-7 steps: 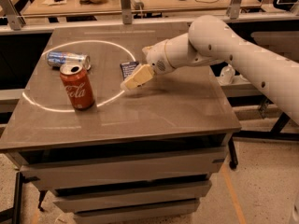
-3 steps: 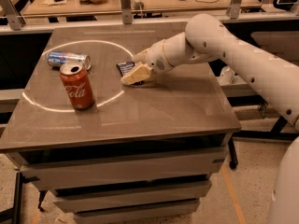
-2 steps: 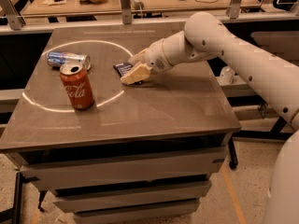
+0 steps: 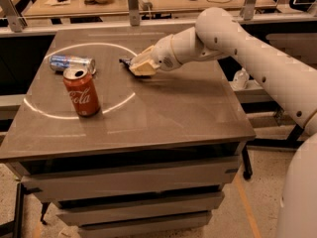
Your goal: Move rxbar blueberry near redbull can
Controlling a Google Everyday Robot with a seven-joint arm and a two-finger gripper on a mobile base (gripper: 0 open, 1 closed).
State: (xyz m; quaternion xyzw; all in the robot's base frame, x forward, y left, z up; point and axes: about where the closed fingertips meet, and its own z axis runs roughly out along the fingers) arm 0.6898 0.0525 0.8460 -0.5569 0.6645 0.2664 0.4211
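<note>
Low at the back middle of the grey table (image 4: 198, 113): the gripper (image 4: 133, 66), reaching in from the right. Fingers (image 4: 144, 67) pinched tight on the rxbar blueberry (image 4: 125, 62), with just its dark end poking out to the left. Further left, apart from the bar: the redbull can (image 4: 72, 62), lying on its side. Just in front of that can, standing up: a red Coca-Cola can (image 4: 81, 91).

red coca-cola can (image 4: 81, 92) upright on grey table (image 4: 173, 113) (marked with a ring (image 4: 125, 101)).

Bare tabletop (image 4: 106, 78) between end effector (image 4: 134, 66) and redbull can (image 4: 72, 62)
</note>
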